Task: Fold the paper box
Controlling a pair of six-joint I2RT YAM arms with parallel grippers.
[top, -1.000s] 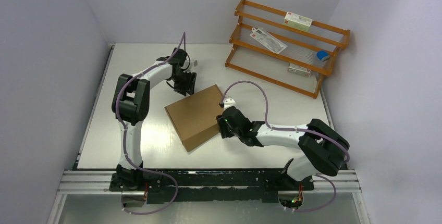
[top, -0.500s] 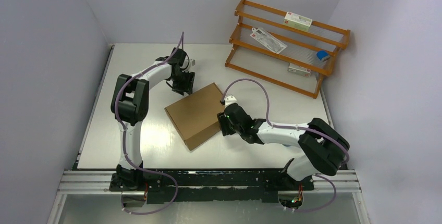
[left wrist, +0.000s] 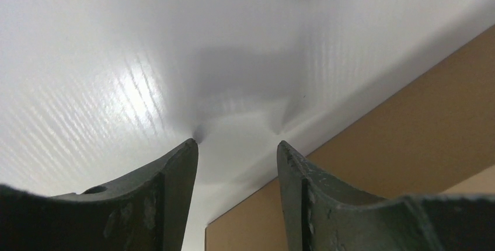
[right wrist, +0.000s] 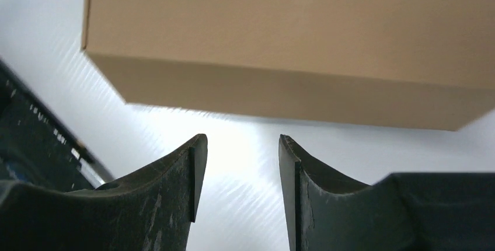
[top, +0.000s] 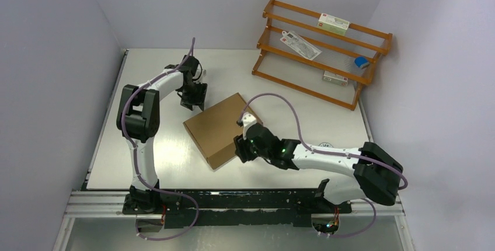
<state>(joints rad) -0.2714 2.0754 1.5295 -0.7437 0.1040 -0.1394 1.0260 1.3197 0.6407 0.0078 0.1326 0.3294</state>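
The paper box (top: pixel 219 128) is a closed brown cardboard box lying flat in the middle of the white table. My left gripper (top: pixel 193 100) is open and empty just off the box's far left corner, its fingertips low near the table; a box edge (left wrist: pixel 408 122) shows to the right in the left wrist view. My right gripper (top: pixel 240 150) is open and empty at the box's near right side. In the right wrist view the box's side wall (right wrist: pixel 280 96) lies just ahead of the fingertips (right wrist: pixel 198 146), with bare table between.
An orange wooden rack (top: pixel 324 49) stands at the back right with small white cartons (top: pixel 333 24) and a blue-and-white tin (top: pixel 361 62) on its shelves. Grey walls close in left, back and right. A black rail (top: pixel 233 201) runs along the near edge.
My left gripper moved left and a little nearer, off the box's far corner. My right arm stretched out and its gripper moved left along the box's near right side. The box shifted slightly.
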